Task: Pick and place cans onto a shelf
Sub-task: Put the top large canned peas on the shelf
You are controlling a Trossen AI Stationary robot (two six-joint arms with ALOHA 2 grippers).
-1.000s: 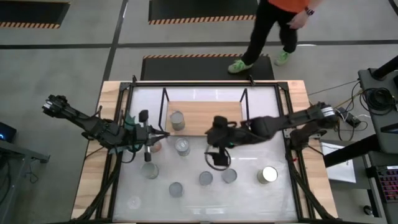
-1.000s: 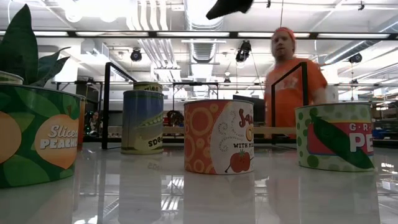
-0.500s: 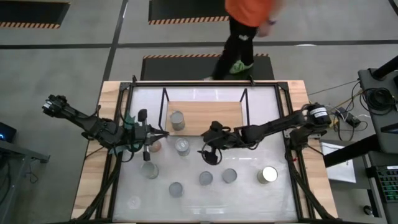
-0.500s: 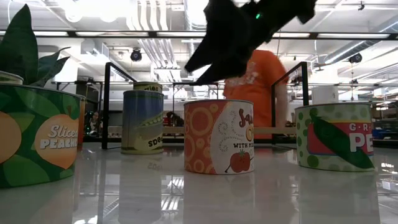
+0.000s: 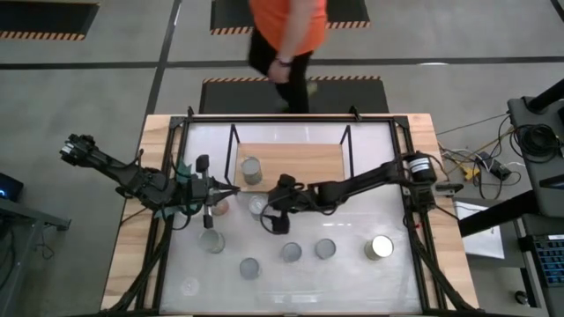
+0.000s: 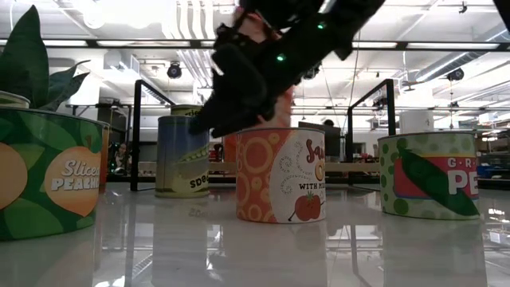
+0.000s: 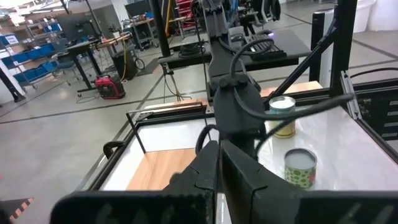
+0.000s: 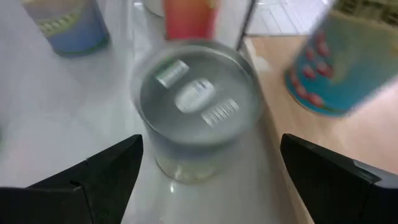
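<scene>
The shelf (image 5: 300,163) is a light-wood board in a black frame at the table's far middle, with one can (image 5: 251,170) standing on it. A silver-topped can (image 5: 257,205) stands on the table just before the board. My right gripper (image 5: 273,214) is open at that can's right side. In the right wrist view (image 8: 211,149) the can (image 8: 198,106) stands ahead of the two spread fingers (image 8: 99,177), untouched. A reddish-sided can (image 5: 220,208) stands left of it. My left gripper (image 5: 231,189) waits shut at the table's left, beside the reddish can.
Several more cans stand on the table's near half, among them (image 5: 212,240), (image 5: 292,253) and a shiny one (image 5: 381,247). In the low view an orange can (image 6: 280,175) stands below my right gripper. A person (image 5: 286,35) walks behind the table's far edge.
My right gripper has moved toward the table's left edge, from above the near-middle cans to beside the silver-topped can in front of the shelf, and has come lower in the low view. It has stayed open. The person behind the table has walked leftward.
</scene>
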